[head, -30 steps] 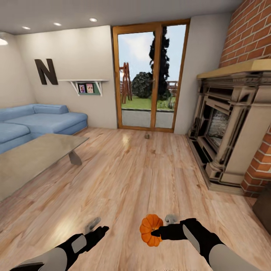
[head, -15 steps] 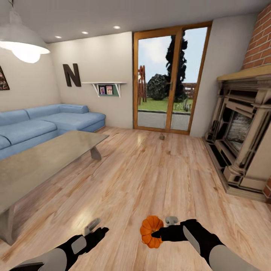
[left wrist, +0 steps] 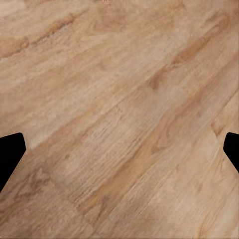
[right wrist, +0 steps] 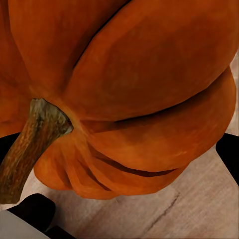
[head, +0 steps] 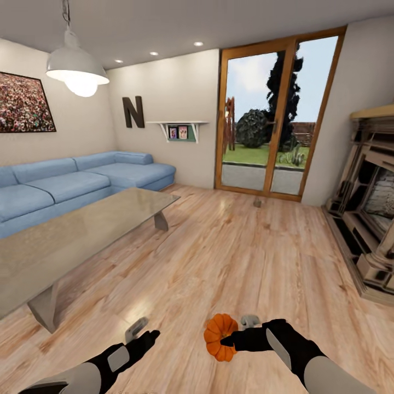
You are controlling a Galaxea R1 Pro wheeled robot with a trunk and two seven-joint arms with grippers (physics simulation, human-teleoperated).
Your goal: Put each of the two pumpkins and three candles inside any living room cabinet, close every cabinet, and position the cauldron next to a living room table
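Right end effector [head: 229,340]: black, clamped on the small ribbed orange pumpkin [head: 219,336], held above the light wood plank floor [head: 230,257].
Pumpkin close up: in the right wrist view the orange ribs [right wrist: 149,84] crowd the lens, brown stem [right wrist: 30,144] angled off to one side.
Left end effector [head: 143,332]: spread wide with nothing between its dark fingertips [left wrist: 10,154], bare planks beneath.
Grey glass-topped low bench [head: 71,235]: to the robot's left, before the blue corner sofa [head: 76,183].
Small grey-tan stubby candle [head: 257,202]: on the floor near the wooden-framed glass door [head: 273,115], well apart from the pumpkin.
Ornate grey fireplace [head: 372,219]: at the right wall.
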